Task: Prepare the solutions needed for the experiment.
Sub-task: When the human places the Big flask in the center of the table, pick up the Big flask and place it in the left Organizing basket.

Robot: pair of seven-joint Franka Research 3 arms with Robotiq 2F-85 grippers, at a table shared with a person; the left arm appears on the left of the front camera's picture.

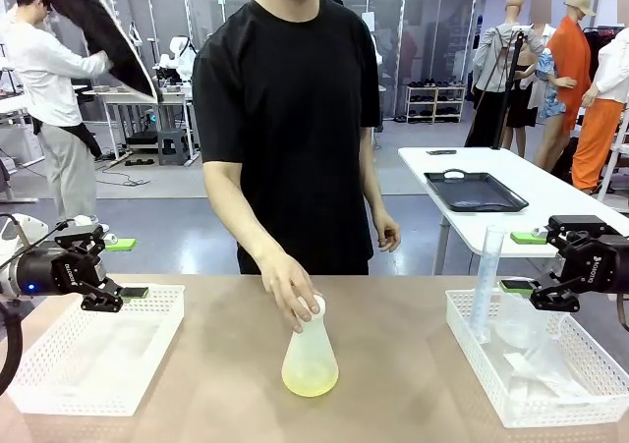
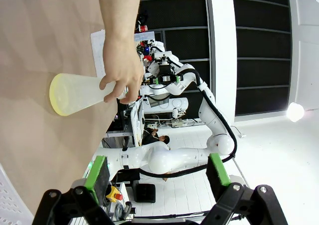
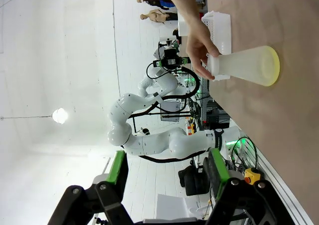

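While the person's hand is clamped round the neck of the frosted flask | step, judged: mixing or steadying; best kept gentle, flask base flat on the table, no splash up the walls | item: the solutions, pale yellow-green, translucent, shallow | location: bottom of the upright flask, mid-table

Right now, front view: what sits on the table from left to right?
white basket on the left → conical flask with the yellow-green solutions in its base → white basket on the right
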